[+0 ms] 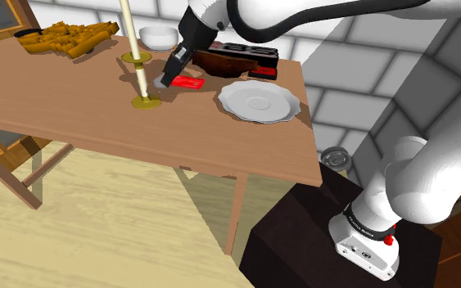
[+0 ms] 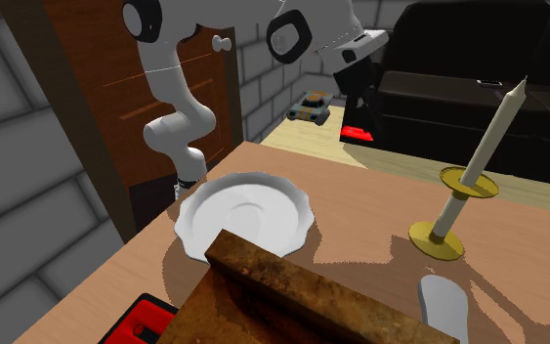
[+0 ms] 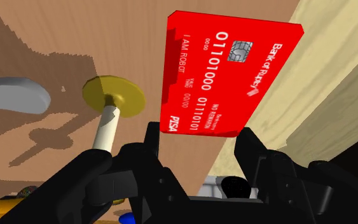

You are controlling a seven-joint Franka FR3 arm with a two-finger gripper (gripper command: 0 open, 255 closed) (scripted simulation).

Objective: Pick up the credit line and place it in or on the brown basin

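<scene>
— While the gripper (image 2: 359, 125) hangs in the air over the table (image 2: 360, 210), where is the red credit card (image 3: 231, 73)?

— In its grasp. The wrist view has the two black fingers (image 3: 151, 143) standing about a card's width apart, one pressed to each long edge at the card's near end. The rest of the card juts out past the fingertips, with its printed face and chip toward the camera.

— So it's off the tabletop?

— Yes, clear of it. In the second exterior view the card hangs from the gripper's tip, over the part of the table farthest from that camera, with the tall candlestick (image 2: 468, 179) off toward that view's right.

— And the brown basin (image 2: 292, 293)?

— Well apart from the card. It sits in that view's near foreground, beside a white plate (image 2: 248, 210).

— Anything beyond the card?

— Past it the wrist view shows the table's edge and a paler floor. The candlestick's yellow base is off to one side, near a grey object (image 3: 12, 95) lying on the wood.
</scene>
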